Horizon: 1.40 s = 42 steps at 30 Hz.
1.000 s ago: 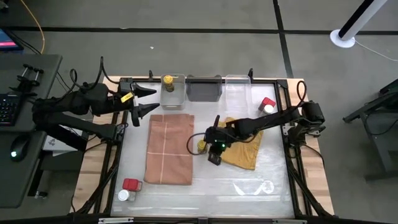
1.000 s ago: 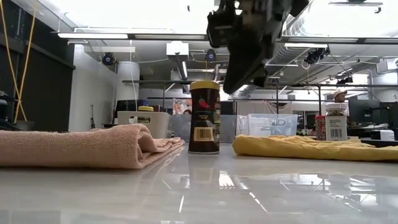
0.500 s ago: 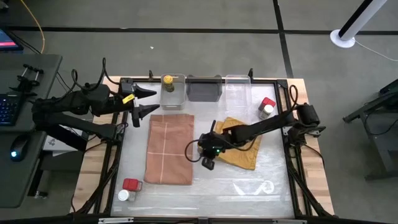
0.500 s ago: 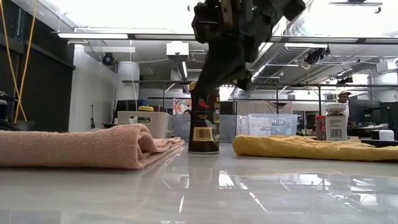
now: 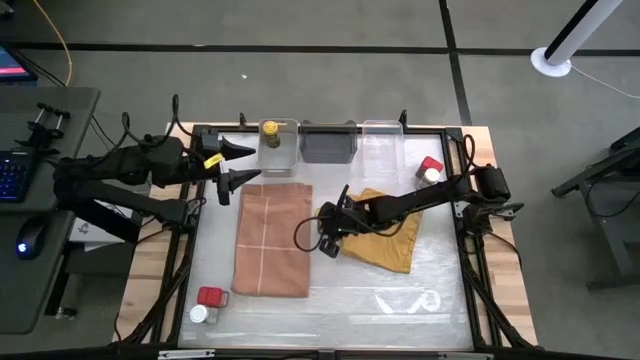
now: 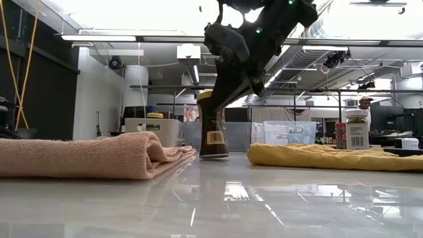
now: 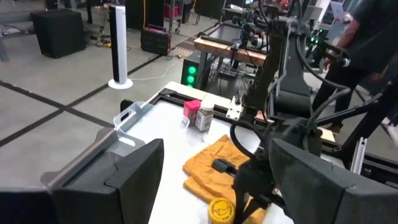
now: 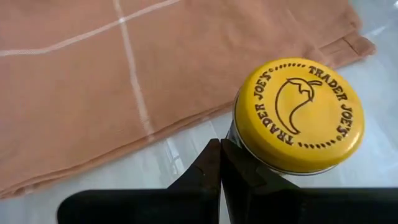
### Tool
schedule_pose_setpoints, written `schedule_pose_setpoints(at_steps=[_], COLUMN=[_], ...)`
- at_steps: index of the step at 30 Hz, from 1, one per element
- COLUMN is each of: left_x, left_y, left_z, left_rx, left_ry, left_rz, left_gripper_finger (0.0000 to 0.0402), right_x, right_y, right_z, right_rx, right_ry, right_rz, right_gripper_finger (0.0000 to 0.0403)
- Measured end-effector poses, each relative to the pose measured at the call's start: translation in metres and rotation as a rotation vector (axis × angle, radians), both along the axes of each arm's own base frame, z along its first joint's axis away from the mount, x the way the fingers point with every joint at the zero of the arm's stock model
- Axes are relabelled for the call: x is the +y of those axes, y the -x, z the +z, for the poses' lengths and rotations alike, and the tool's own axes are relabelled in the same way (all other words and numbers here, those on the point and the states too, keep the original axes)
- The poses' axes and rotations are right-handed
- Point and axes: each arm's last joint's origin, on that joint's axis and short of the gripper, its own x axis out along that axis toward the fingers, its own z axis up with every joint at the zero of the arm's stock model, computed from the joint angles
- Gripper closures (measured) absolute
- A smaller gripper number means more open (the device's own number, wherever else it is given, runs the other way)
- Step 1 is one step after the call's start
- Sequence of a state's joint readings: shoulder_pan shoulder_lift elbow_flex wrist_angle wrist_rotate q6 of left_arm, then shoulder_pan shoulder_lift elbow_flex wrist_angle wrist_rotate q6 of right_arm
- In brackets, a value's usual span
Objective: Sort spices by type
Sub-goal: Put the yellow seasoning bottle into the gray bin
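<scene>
R pincer (image 5: 326,234) at desk (image 5: 440,290) centre, fingers closed together w/ nothing between them, pressing beside the yellow-lidded jar (image 6: 212,125), which tilts betw. pink cloth (image 5: 272,238) & mustard cloth (image 5: 390,240). L pincer (image 5: 237,162) hovers near far-left corner, jaws wide apart, empty, next to a 2nd yellow-lidded jar (image 5: 270,130) in a bin.

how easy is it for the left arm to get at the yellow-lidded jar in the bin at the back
Probably easy: the left gripper hovers open beside the clear bin, the yellow-lidded jar stands exposed inside it, and nothing lies between. The right gripper is busy mid-table at the other jar.
</scene>
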<state>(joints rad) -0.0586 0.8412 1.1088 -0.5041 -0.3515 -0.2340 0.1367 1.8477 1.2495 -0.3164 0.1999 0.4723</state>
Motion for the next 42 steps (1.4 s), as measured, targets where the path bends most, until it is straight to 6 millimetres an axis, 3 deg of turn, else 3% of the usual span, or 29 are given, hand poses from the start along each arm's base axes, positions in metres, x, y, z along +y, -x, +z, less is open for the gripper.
schedule_pose_setpoints(at_steps=[11,21,27,42], left_x=[-0.003,-0.004,-0.004,-0.004], left_y=[-0.024,-0.04,-0.039,-0.039], left_z=[-0.014,-0.025,-0.024,-0.025], left_rx=[0.098,0.176,0.175,0.185], left_ry=[-0.018,-0.028,-0.042,-0.044], left_rz=[-0.012,-0.014,-0.018,-0.018], left_gripper_finger=[0.0124,0.0124,0.0124,0.0124], right_x=[-0.002,0.008,0.006,-0.035], right_y=[0.0,-0.009,-0.008,-0.017], right_z=[-0.001,-0.03,-0.034,-0.03], right_rx=[0.014,0.037,0.042,-0.005], right_ry=[0.004,0.0,0.09,0.199], right_rz=[0.024,-0.015,-0.09,-0.152], right_gripper_finger=[0.0403,0.0403,0.0403,0.0403])
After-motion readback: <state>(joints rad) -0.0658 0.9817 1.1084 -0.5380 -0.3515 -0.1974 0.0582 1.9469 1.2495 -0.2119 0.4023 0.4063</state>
